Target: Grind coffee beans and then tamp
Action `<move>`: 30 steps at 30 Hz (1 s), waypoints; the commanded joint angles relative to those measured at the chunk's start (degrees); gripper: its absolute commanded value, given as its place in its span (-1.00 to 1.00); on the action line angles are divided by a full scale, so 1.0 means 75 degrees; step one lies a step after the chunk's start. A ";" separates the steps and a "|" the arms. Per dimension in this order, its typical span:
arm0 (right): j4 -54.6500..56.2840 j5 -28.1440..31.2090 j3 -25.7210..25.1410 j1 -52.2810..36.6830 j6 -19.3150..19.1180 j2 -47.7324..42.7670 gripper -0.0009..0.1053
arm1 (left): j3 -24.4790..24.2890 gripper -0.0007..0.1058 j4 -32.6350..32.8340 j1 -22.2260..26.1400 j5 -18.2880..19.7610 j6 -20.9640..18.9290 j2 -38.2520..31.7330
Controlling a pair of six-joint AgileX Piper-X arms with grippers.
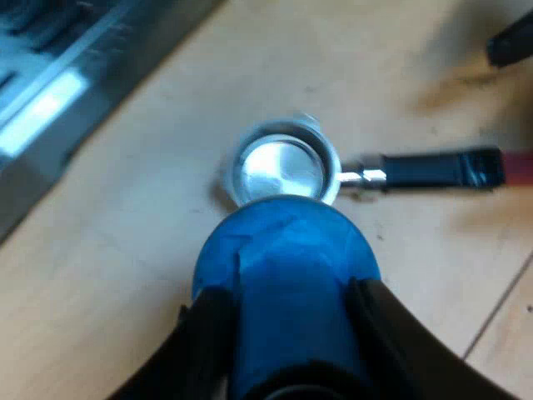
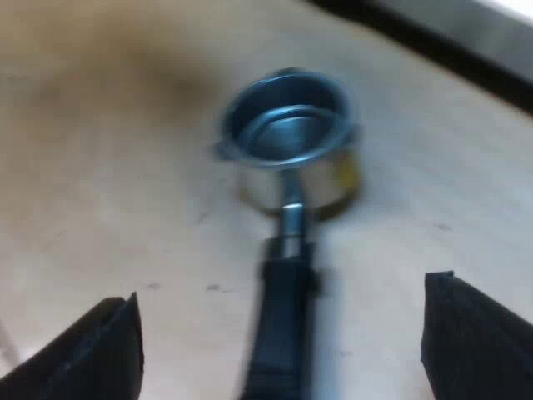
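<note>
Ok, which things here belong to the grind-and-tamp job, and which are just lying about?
Job's own:
- blue tamper, held in the left gripper
- metal holder, dark handle ending in red, lying loose under the open right gripper
- what looks like the espresso machine, its metal edge nearby

Just there:
- wooden table under everything

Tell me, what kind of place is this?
Probably a coffee-making bench. A metal holder lies on a wooden tabletop, my left gripper holds a blue tamper close to it, and what looks like the espresso machine stands nearby.
</note>
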 commanded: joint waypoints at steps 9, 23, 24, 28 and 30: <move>-0.0093 -0.0170 0.0005 -0.0005 0.0220 -0.0031 0.33 | -0.0348 -0.98 -0.0389 -0.0777 -0.0244 0.0609 0.1525; -0.0093 -0.0169 0.0005 -0.0005 0.0240 -0.0031 0.33 | -0.0916 -0.98 -0.0687 -0.0926 -0.0298 0.0902 0.2984; -0.0093 -0.0169 0.0005 -0.0005 0.0240 -0.0031 0.33 | -0.0916 -0.98 -0.0703 -0.0926 -0.0247 0.0940 0.3027; -0.0093 -0.0169 0.0005 -0.0005 0.0240 -0.0031 0.33 | -0.0916 -0.98 -0.0799 -0.0926 -0.0216 0.1007 0.3205; -0.0093 -0.0169 0.0005 -0.0005 0.0240 -0.0031 0.33 | -0.0916 -0.98 -0.0912 -0.0926 -0.0216 0.1007 0.3322</move>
